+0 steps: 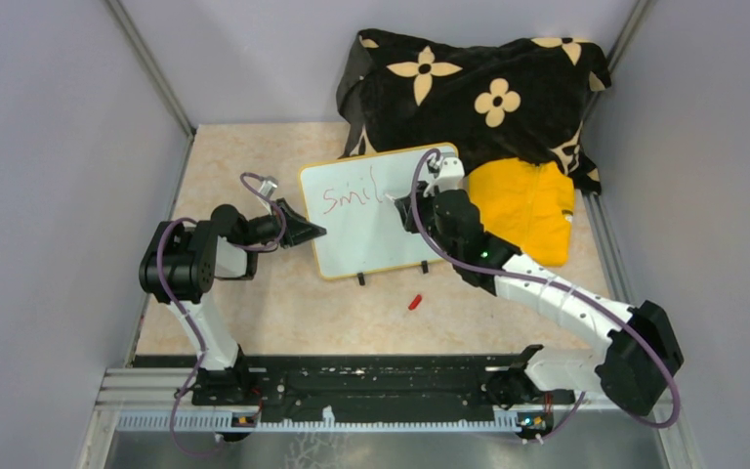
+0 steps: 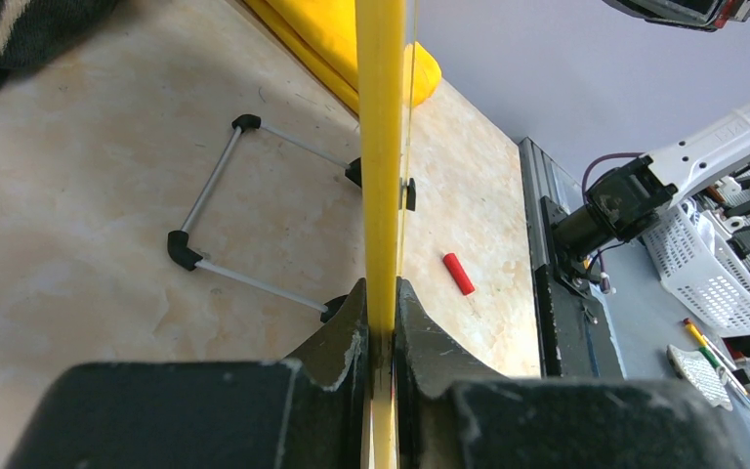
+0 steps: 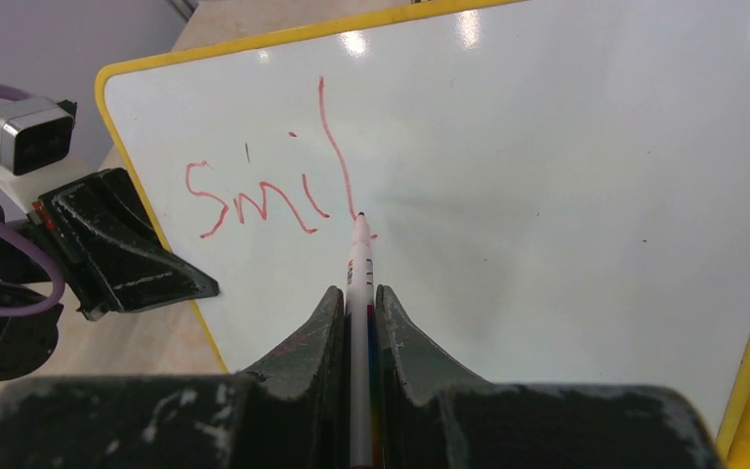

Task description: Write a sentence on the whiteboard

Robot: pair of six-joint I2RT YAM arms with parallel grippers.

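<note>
The right gripper [image 3: 356, 298] pinches a slim red-and-white marker pen [image 3: 358, 256] whose tip hovers just off the glossy white, yellow-framed whiteboard [image 3: 566, 166] just ahead of its fingers, near the end of the red handwritten sentence [image 3: 254, 200], so far "smil", while the left gripper [image 2: 381, 318] clamps the board's left edge.
</note>
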